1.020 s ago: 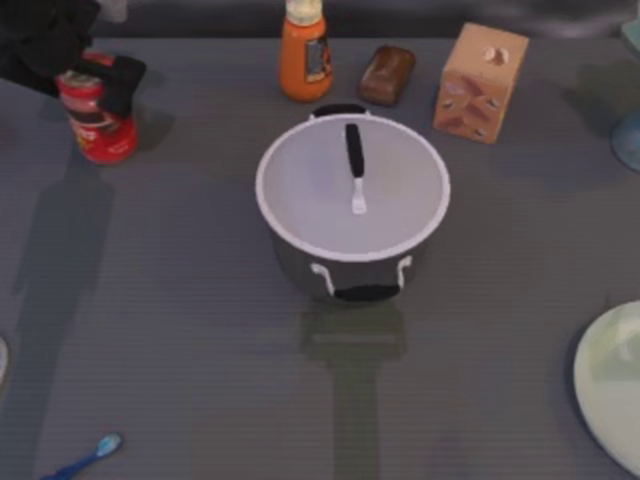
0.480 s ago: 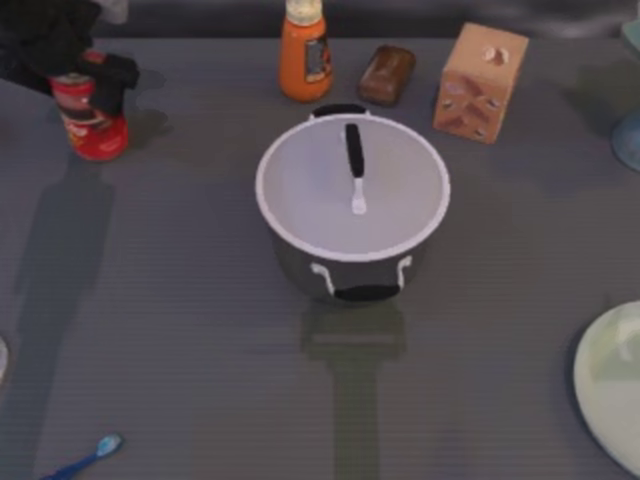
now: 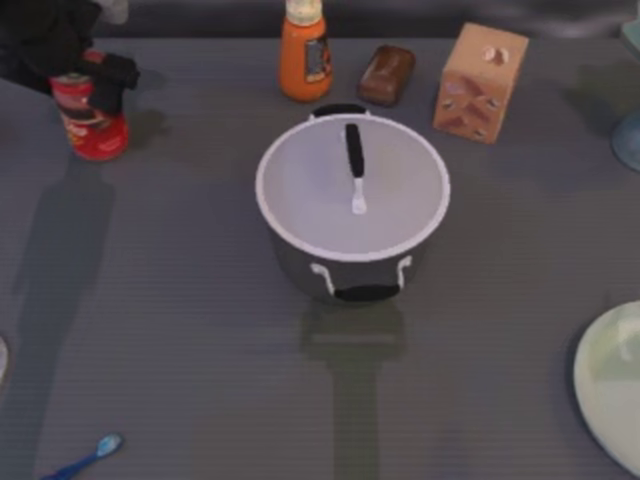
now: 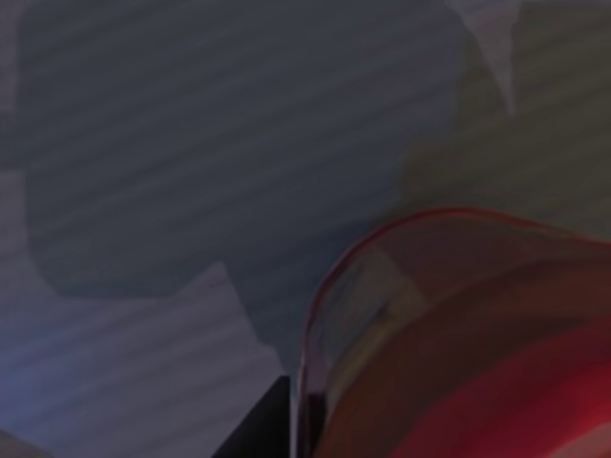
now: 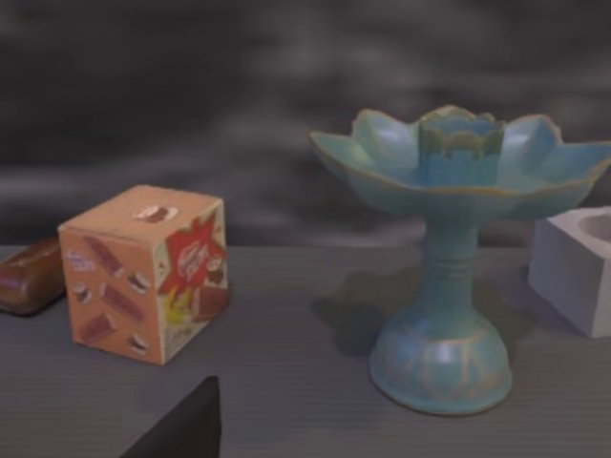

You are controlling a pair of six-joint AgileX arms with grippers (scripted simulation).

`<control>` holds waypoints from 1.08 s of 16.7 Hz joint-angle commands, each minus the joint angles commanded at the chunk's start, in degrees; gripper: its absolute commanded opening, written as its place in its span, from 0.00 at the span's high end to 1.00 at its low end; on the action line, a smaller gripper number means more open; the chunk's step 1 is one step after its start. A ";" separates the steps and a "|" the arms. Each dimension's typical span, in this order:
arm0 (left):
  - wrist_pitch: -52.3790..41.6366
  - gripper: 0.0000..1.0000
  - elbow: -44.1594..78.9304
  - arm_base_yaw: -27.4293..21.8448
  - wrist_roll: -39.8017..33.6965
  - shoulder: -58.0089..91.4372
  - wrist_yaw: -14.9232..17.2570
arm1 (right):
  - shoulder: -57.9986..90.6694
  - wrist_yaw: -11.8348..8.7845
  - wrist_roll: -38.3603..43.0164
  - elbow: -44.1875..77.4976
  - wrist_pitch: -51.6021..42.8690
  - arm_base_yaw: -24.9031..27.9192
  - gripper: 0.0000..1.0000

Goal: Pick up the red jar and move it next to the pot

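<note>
The red jar (image 3: 92, 125) stands near the table's far left corner, well to the left of the pot. My left gripper (image 3: 88, 75) is black and sits over the jar's top, shut on the red jar. In the left wrist view the red jar (image 4: 477, 353) fills the near corner, pressed against one dark finger (image 4: 272, 425). The large grey pot (image 3: 300, 265) sits at the table's middle, under a pale lid (image 3: 300, 180) with a black handle. My right arm is out of the top view; only a dark piece of the right gripper (image 5: 186, 425) shows in its wrist view.
Behind the pot stand an orange bottle (image 3: 304, 55), a brown block (image 3: 386, 75) and a printed carton (image 3: 480, 82). A teal stand (image 5: 449, 277) and a white block (image 5: 578, 267) are at the far right. A pale plate (image 3: 612, 390) lies front right, and a blue spoon (image 3: 85, 458) front left.
Between one second and half a second ago the jar and my left gripper shifted slightly left and toward the far edge. Since then nothing has visibly moved.
</note>
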 joint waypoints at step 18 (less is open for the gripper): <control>0.27 1.00 -26.91 1.34 0.02 -26.73 -0.34 | 0.00 0.00 0.00 0.00 0.00 0.00 0.00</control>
